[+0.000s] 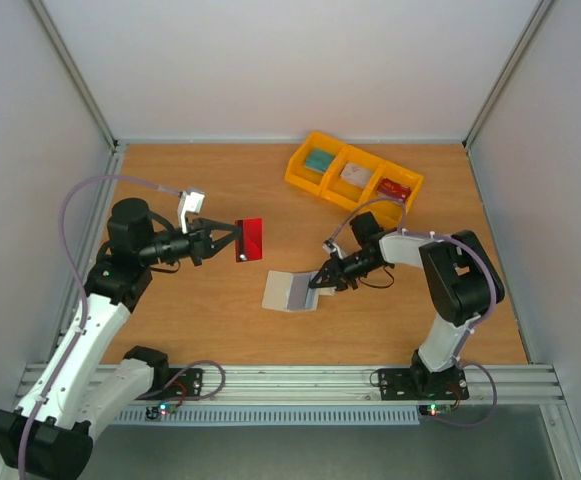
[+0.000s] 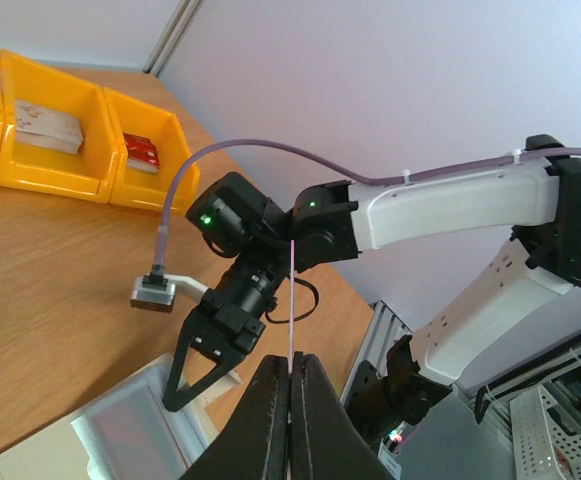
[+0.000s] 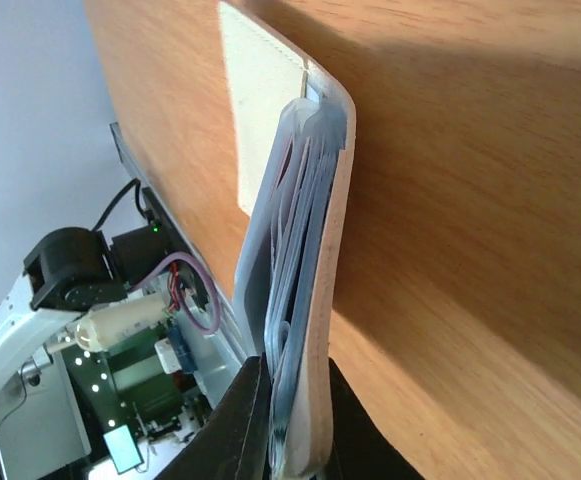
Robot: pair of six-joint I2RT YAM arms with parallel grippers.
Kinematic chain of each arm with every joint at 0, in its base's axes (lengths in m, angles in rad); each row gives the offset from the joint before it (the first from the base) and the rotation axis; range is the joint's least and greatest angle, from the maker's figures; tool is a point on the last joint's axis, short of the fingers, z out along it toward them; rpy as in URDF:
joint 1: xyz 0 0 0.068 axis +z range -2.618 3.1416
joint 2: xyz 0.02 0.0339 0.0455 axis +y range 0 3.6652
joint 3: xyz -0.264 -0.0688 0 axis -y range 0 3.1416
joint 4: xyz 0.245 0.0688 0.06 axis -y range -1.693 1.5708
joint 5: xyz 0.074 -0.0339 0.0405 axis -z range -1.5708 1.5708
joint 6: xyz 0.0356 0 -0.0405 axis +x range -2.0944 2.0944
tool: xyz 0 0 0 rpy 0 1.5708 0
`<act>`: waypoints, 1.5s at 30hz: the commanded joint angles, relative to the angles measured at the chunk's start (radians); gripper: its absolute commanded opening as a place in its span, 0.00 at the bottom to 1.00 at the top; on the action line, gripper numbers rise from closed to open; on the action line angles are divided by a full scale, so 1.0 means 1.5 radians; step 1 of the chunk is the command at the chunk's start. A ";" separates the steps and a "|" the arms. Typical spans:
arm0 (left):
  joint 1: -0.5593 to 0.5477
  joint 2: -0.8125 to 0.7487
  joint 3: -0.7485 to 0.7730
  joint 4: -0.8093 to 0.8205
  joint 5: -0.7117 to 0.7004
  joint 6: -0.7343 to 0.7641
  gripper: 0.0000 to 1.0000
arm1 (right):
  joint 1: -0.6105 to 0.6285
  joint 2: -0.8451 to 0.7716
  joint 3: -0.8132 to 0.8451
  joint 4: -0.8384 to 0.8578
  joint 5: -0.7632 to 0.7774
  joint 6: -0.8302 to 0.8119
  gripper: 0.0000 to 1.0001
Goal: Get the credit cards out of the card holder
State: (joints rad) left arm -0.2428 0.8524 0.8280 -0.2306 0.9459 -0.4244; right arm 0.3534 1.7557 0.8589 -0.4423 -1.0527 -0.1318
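Note:
My left gripper [image 1: 238, 240] is shut on a red card [image 1: 251, 239] and holds it in the air, up and left of the holder; in the left wrist view the card shows only as a thin edge [image 2: 292, 300] between my fingers. The card holder [image 1: 292, 291] lies open on the table, cream outside, grey-blue inside. My right gripper [image 1: 315, 283] is shut on its right edge. In the right wrist view the holder [image 3: 305, 260] stands edge-on between my fingers, with grey-blue pockets layered inside. I cannot make out any other cards.
A yellow three-compartment bin [image 1: 354, 180] stands at the back right, with a green item, a pale item and a red item in it. It also shows in the left wrist view [image 2: 60, 130]. Grey walls enclose the table; a metal rail [image 1: 290, 380] runs along the near edge.

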 commanded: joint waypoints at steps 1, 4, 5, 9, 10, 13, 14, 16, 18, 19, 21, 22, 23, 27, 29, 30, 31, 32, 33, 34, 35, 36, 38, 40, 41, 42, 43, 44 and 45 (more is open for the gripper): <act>-0.005 0.002 -0.006 0.052 0.013 -0.018 0.00 | -0.005 0.023 0.011 -0.006 -0.014 -0.014 0.03; -0.006 0.001 -0.006 0.054 0.010 -0.014 0.00 | -0.025 0.035 0.018 -0.046 0.038 -0.019 0.17; -0.007 0.001 -0.005 0.051 0.007 -0.011 0.00 | -0.034 0.037 0.021 -0.069 0.057 -0.022 0.22; -0.016 -0.001 0.008 0.008 0.000 0.055 0.00 | -0.059 0.003 0.021 -0.115 0.122 -0.014 0.39; -0.023 -0.004 0.015 -0.015 -0.003 0.108 0.00 | -0.060 -0.017 0.025 -0.135 0.148 -0.013 0.44; -0.064 -0.022 0.040 -0.089 -0.034 0.244 0.00 | -0.060 -0.081 0.046 -0.200 0.247 -0.011 0.57; -0.080 -0.030 0.047 -0.109 -0.040 0.339 0.00 | -0.059 -0.105 0.055 -0.222 0.289 -0.008 0.61; -0.111 -0.044 0.059 -0.139 -0.043 0.467 0.00 | -0.060 -0.168 0.076 -0.261 0.372 -0.004 0.65; -0.120 -0.044 0.069 -0.120 -0.050 0.540 0.00 | -0.060 -0.230 0.099 -0.285 0.424 -0.014 0.66; -0.120 -0.036 0.078 -0.094 -0.056 0.520 0.00 | -0.060 -0.261 0.115 -0.291 0.436 -0.026 0.66; -0.120 -0.020 0.088 -0.018 -0.053 0.407 0.00 | -0.058 -0.335 0.144 -0.279 0.422 -0.061 0.66; -0.121 -0.018 0.084 0.031 -0.037 0.354 0.00 | -0.055 -0.374 0.155 -0.259 0.400 -0.080 0.67; -0.120 -0.016 0.077 0.092 -0.016 0.273 0.00 | -0.048 -0.417 0.163 -0.210 0.360 -0.098 0.66; -0.135 -0.005 0.071 0.210 0.000 0.049 0.00 | -0.038 -0.530 0.148 0.019 0.144 -0.116 0.66; -0.142 -0.002 0.080 0.212 -0.005 0.016 0.00 | -0.028 -0.529 0.144 0.160 0.018 -0.052 0.65; -0.146 -0.001 0.084 0.212 -0.004 0.012 0.00 | -0.010 -0.515 0.145 0.233 -0.016 -0.013 0.64; -0.148 0.000 0.090 0.212 -0.007 0.007 0.00 | 0.013 -0.503 0.149 0.295 -0.031 0.017 0.63; -0.151 -0.001 0.094 0.213 -0.008 0.001 0.00 | 0.040 -0.493 0.157 0.329 -0.026 0.026 0.63; -0.153 0.000 0.097 0.213 -0.011 -0.007 0.00 | 0.069 -0.483 0.170 0.337 -0.018 0.012 0.63; -0.154 0.001 0.099 0.213 -0.014 -0.013 0.00 | 0.097 -0.474 0.188 0.323 -0.005 -0.015 0.63; -0.154 0.000 0.101 0.212 -0.013 -0.021 0.00 | 0.126 -0.466 0.208 0.305 0.002 -0.041 0.64; -0.155 -0.001 0.102 0.212 -0.013 -0.024 0.00 | 0.147 -0.455 0.227 0.271 0.006 -0.062 0.65; -0.156 -0.005 0.102 0.215 -0.012 -0.026 0.00 | 0.170 -0.433 0.251 0.239 0.013 -0.069 0.66; -0.159 -0.009 0.097 0.218 -0.004 -0.024 0.00 | 0.182 -0.414 0.264 0.218 0.015 -0.068 0.65; -0.160 -0.011 0.094 0.219 -0.005 -0.023 0.00 | 0.189 -0.406 0.266 0.212 0.011 -0.068 0.63; -0.161 -0.013 0.090 0.221 -0.009 -0.023 0.00 | 0.197 -0.402 0.267 0.207 0.008 -0.072 0.60; -0.161 -0.015 0.088 0.223 -0.012 -0.025 0.00 | 0.208 -0.398 0.268 0.200 0.007 -0.079 0.58; -0.161 -0.016 0.086 0.226 -0.018 -0.027 0.00 | 0.219 -0.395 0.270 0.188 0.009 -0.090 0.55; -0.161 -0.016 0.087 0.228 -0.024 -0.032 0.00 | 0.227 -0.395 0.272 0.176 0.013 -0.101 0.53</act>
State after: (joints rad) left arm -0.4786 0.8482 0.9554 0.0376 0.9195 -0.4419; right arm 0.6449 1.1519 1.2411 -0.1219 -1.0153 -0.2241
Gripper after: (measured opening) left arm 0.015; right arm 0.564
